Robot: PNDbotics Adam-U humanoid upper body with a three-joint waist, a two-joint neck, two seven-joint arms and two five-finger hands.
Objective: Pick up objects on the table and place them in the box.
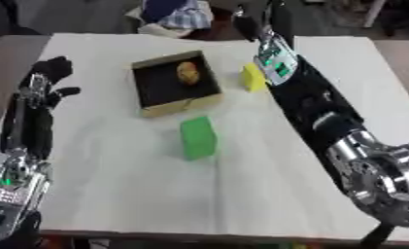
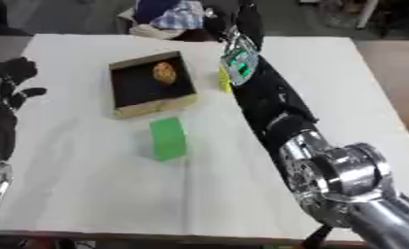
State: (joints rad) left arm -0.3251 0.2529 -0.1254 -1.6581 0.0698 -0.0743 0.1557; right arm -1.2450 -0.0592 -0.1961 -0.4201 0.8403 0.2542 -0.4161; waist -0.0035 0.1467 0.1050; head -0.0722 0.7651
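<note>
Right robot hand past desk edge, state unclear; left robot hand open; arm half-hid yellow block beside box.

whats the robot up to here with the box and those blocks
It is clearing a white table into an open cardboard box. A round brownish item already lies inside the box. A green block stands on the table just in front of the box, untouched. The right arm stretches past the box's right side, by a yellow block; its hand reaches beyond the table's far edge, grip unclear. The left hand rests idle at the left, fingers relaxed.
</note>
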